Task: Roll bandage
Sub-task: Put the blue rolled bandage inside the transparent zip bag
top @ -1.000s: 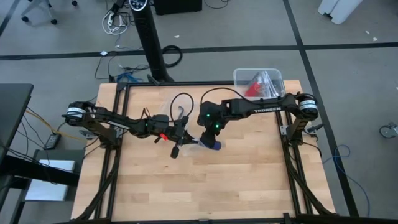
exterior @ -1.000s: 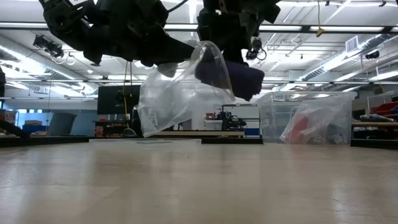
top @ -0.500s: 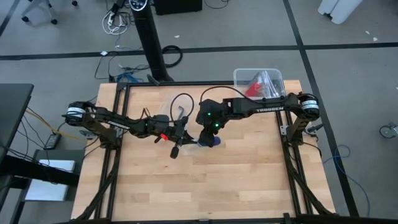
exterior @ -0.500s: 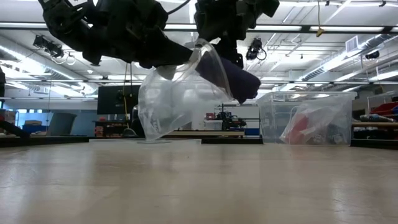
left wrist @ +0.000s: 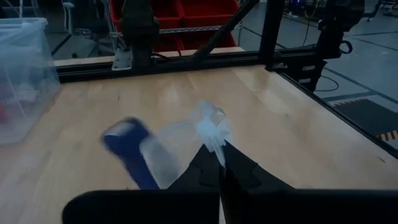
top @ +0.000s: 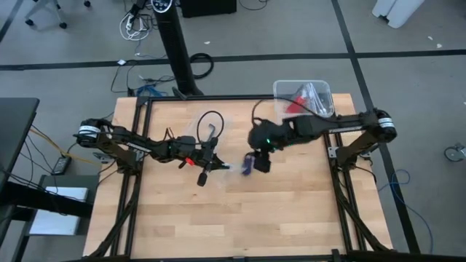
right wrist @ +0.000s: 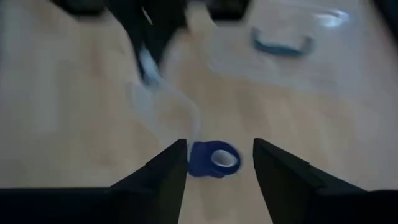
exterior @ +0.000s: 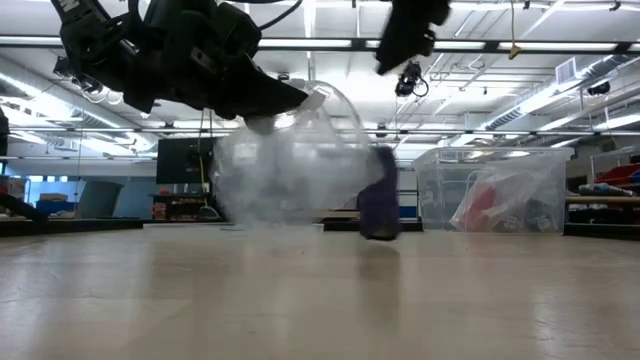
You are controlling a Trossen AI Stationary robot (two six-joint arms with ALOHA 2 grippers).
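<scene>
Pale wood table (top: 277, 211); soft blue bandage (top: 248, 163) roll; left claw (top: 211, 164) pinching crinkly clear bag (left wrist: 186, 134); right claw (top: 263, 161) spread.

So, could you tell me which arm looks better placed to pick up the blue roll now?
Probably the right. The right gripper hangs just above the bandage roll, jaws open and empty. The left gripper is shut on the clear plastic bag, so it is occupied.
</scene>
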